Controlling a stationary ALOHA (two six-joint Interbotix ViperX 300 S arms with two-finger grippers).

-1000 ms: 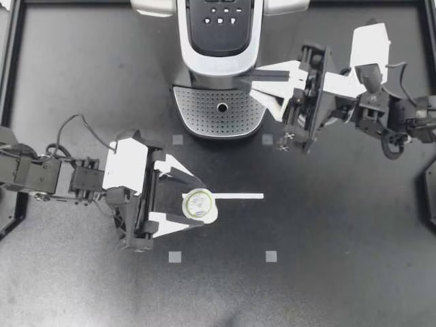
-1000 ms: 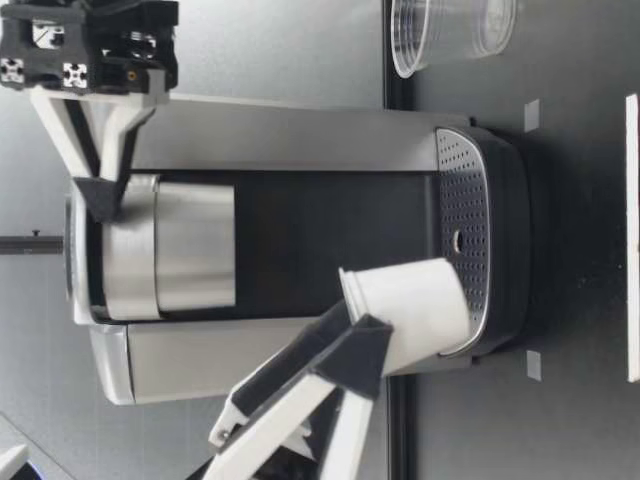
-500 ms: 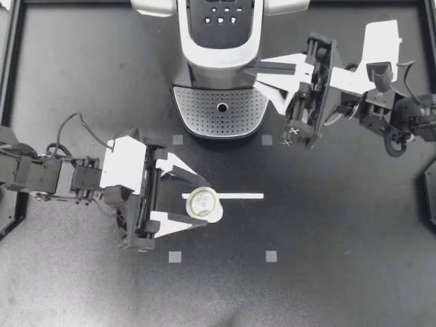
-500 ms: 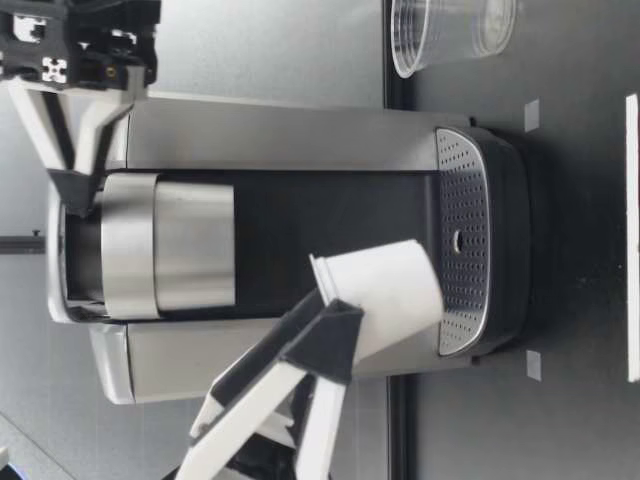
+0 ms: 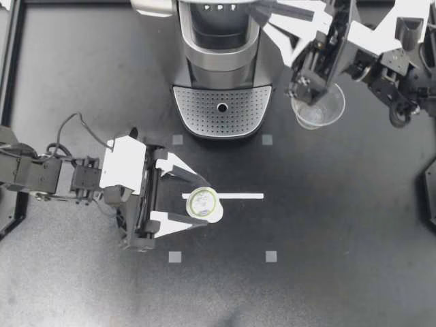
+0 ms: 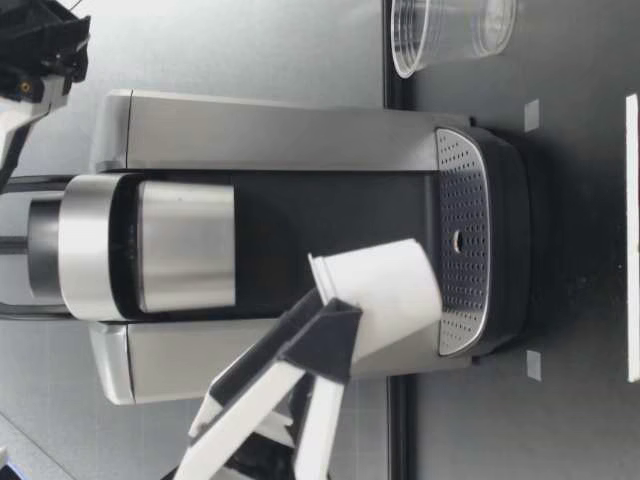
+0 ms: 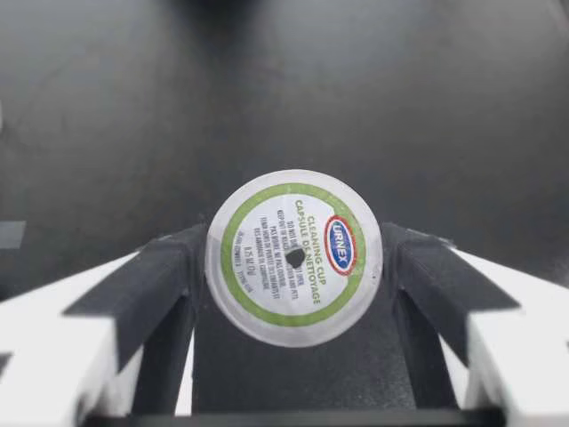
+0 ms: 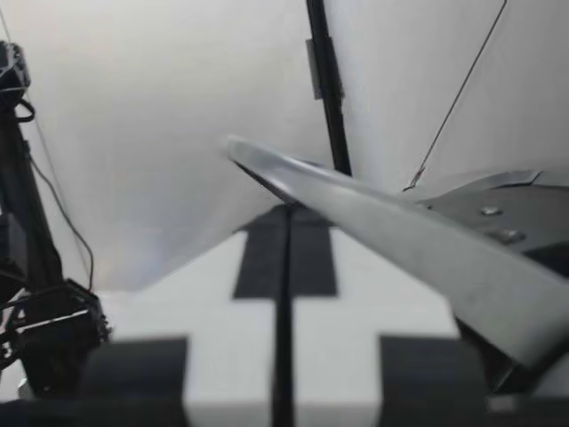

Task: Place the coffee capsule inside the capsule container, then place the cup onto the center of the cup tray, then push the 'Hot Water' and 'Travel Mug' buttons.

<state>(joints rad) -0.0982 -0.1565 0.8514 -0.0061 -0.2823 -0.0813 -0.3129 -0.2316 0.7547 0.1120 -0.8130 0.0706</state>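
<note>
My left gripper point(image 5: 196, 201) is shut on a white coffee capsule point(image 5: 203, 204) with a green-ringed foil top, held a little above the table in front of the coffee machine point(image 5: 219, 61). In the left wrist view the capsule point(image 7: 294, 256) sits upright between both dark pads. In the low view the capsule point(image 6: 385, 298) hangs higher than the drip tray point(image 6: 462, 240). My right gripper point(image 5: 259, 9) is shut, its tips under the raised lid at the machine's top right. A clear plastic cup point(image 5: 317, 106) stands beside the machine, under my right arm.
The perforated cup tray point(image 5: 219, 112) at the machine's foot is bare. A white strip point(image 5: 240, 196) lies on the black table beside the capsule, with small grey squares point(image 5: 271, 256) around it. In the right wrist view the silver lid edge point(image 8: 400, 253) crosses the fingers.
My right gripper has swung up and back, lifting the machine's lid open and uncovering the clear cup. My left gripper raised the capsule slightly, then held still.
</note>
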